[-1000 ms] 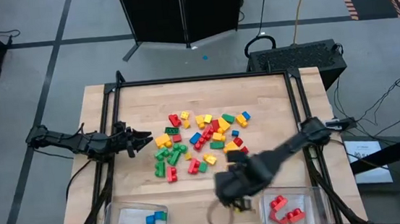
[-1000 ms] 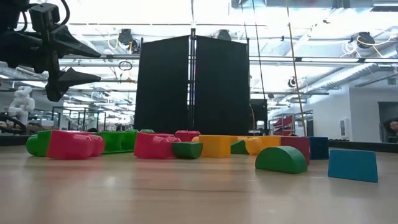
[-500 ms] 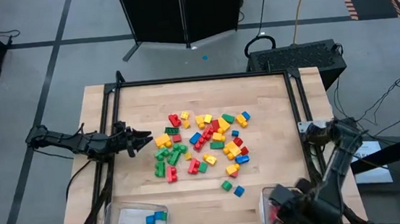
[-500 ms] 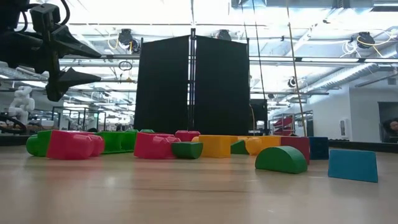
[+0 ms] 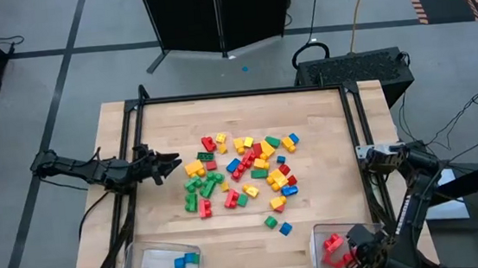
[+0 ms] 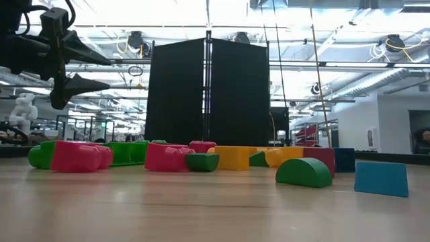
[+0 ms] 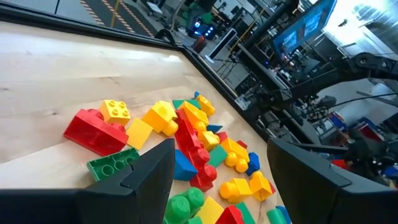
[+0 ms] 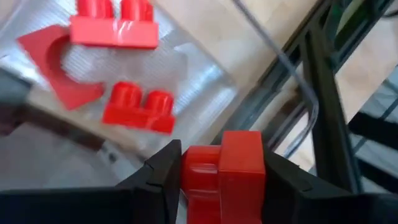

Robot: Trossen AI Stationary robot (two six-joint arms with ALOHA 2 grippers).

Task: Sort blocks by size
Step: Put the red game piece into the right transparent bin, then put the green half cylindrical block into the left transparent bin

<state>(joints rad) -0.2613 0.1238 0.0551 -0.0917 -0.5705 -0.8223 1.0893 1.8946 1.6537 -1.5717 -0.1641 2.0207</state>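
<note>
The worktop (image 5: pixel 169 227) carries the blocks (image 5: pixel 244 172), heaped at its middle, with two strays lying nearer. A clear bin (image 5: pixel 157 264) at the near left corner holds blue and green pieces; the bin (image 5: pixel 319 235) at the near right holds red ones.

The right gripper (image 8: pixel 219 165) is held over that right bin, its fingers clamped on a red block (image 8: pixel 224 171). The left gripper (image 5: pixel 170 164) hangs just left of the heap, fingers apart and empty.

The blocks are judged light, rigid and smooth; they are best pinched across flat opposite sides, below the studs.
</note>
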